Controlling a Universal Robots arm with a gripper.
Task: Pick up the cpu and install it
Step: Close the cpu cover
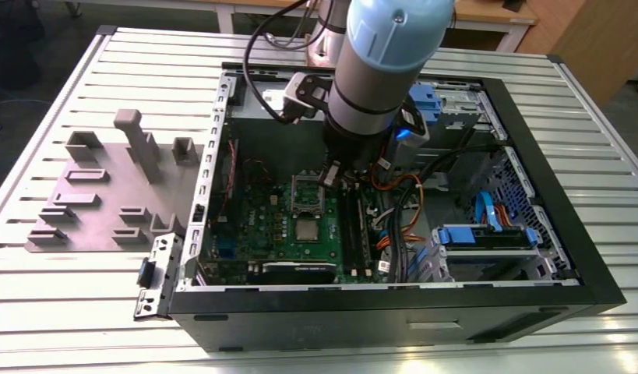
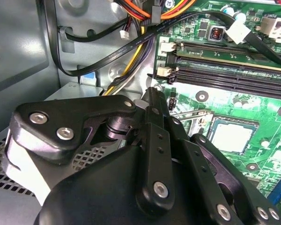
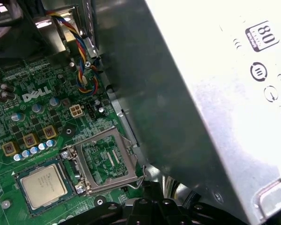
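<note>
The arm's blue and silver wrist hides much of the open black computer case (image 1: 526, 257) in the exterior view, covering the far part of the green motherboard (image 1: 272, 234) and all but the tip of the black gripper (image 1: 333, 176); its fingers are together, and in the second wrist view the linkages (image 2: 154, 154) crowd the foreground.

One small square cpu with a silvery-grey top and pale rim (image 3: 42, 186) is visible; it lies flat in its socket on the motherboard, just beside the rectangular silver metal socket frame (image 3: 107, 159), which stands swung open with bare green board showing through its window. In the exterior view the cpu (image 1: 306, 230) sits nearer the case's front edge than the gripper, apart from it; in the second wrist view it (image 2: 232, 137) appears beyond the linkages.

The first wrist view adds a large grey metal box (image 3: 201, 108) close over the board and one bundle of coloured wires (image 3: 82, 47); the exterior view alone shows the grey plastic holder blocks (image 1: 111, 191) on the slatted table (image 1: 48, 312), to the exterior view's left of the case.
</note>
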